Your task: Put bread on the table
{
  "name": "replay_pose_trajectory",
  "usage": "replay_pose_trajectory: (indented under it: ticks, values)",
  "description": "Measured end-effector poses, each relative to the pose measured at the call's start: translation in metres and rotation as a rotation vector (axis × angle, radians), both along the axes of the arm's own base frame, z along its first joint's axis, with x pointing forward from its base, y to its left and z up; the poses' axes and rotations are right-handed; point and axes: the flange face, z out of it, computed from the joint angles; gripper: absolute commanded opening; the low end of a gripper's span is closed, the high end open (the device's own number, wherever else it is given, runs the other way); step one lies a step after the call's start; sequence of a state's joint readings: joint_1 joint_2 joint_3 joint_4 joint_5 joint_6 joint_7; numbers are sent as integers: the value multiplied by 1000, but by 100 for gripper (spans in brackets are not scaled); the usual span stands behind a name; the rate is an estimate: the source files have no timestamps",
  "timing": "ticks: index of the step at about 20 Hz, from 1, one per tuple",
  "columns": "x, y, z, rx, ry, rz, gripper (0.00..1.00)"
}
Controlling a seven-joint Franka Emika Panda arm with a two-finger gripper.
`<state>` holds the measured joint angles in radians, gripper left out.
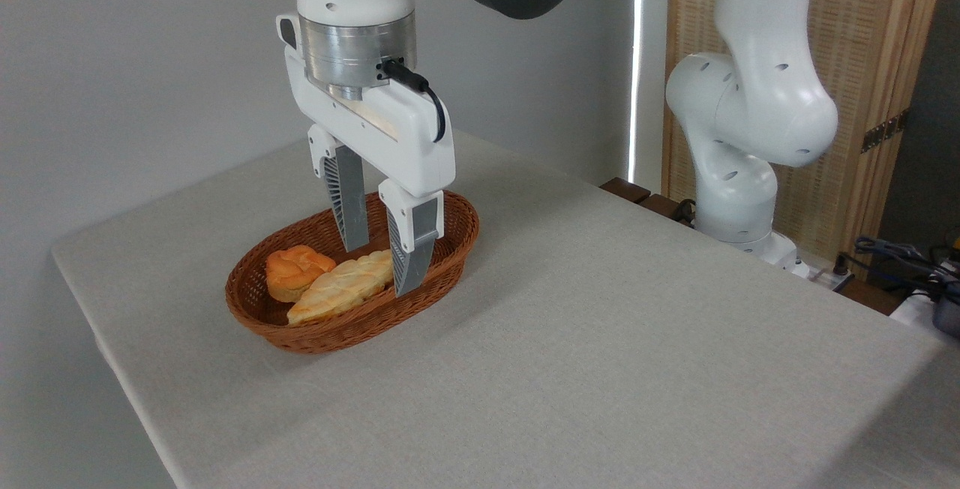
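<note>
The bread (295, 270), a small orange-brown bun with a ridged top, lies in the left half of a brown wicker basket (450, 241) on the grey-beige table (600, 339). A longer, paler loaf (337, 290) leans against the bun and reaches toward the basket's middle. My gripper (377, 269) points down into the basket to the right of the bun. It is open, with its two fingers on either side of the long loaf's right end. I cannot tell whether the fingers touch the loaf.
The arm's white base (739, 174) stands at the table's far right edge, with a wicker screen (885, 61) behind it. Cables and a plug strip (900, 264) lie off the table at the right. A grey wall runs behind the table's left side.
</note>
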<state>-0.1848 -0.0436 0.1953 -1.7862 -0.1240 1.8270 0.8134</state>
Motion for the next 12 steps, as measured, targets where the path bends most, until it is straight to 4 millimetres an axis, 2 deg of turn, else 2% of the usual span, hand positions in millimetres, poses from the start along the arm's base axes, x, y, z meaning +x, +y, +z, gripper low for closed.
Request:
replay_pose_trajectory:
  ticks: [12]
  values:
    - [0,1,0,-1,0,1,100]
